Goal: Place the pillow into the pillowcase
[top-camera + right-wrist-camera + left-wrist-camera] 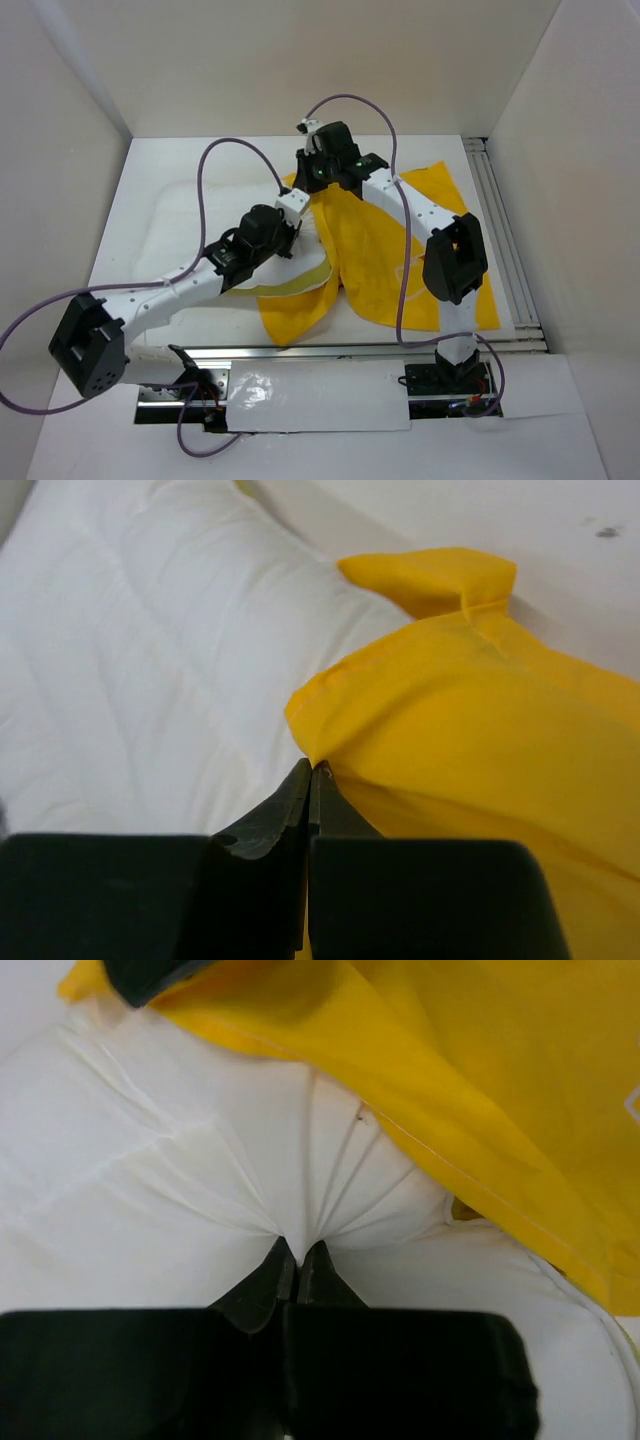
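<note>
The white pillow lies on the left half of the table, and its pale yellow seam shows near the front. My left gripper is shut on a pinch of the pillow, with creases fanning out from the fingertips. The yellow pillowcase is spread to the right, and one edge is lifted towards the middle. My right gripper is shut on that raised pillowcase edge, with the pillow just to its left. In the top view the left gripper and right gripper sit close together over the pillow's right side.
White walls close in the table on three sides. A metal rail runs along the right edge and another rail along the near edge by the arm bases. Purple cables loop above both arms. A white sheet lies between the bases.
</note>
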`<act>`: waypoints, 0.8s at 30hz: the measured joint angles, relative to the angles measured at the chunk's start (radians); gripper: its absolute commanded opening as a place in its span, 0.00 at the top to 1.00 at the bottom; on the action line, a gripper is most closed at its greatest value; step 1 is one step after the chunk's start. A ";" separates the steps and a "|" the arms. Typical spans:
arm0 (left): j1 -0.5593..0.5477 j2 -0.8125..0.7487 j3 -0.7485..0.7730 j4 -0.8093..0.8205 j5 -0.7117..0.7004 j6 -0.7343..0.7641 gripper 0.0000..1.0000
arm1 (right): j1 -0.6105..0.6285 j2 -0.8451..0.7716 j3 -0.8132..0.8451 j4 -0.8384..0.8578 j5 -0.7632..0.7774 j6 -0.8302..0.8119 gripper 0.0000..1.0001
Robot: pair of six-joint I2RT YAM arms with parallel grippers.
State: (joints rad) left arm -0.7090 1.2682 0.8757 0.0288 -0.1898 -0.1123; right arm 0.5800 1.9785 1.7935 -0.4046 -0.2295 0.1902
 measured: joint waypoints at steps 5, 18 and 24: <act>0.000 0.140 0.036 0.048 -0.054 0.005 1.00 | 0.044 -0.030 0.002 -0.006 -0.108 0.008 1.00; -0.035 0.299 0.154 0.085 -0.230 -0.079 0.71 | 0.000 -0.058 0.002 -0.008 -0.067 0.115 0.24; 0.000 0.312 0.266 -0.042 -0.327 -0.178 0.22 | -0.076 -0.093 -0.035 -0.068 -0.066 0.143 0.13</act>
State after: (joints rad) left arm -0.7090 1.5799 1.1416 -0.0128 -0.5167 -0.2901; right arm 0.5045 1.8851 1.7580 -0.4721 -0.2955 0.3332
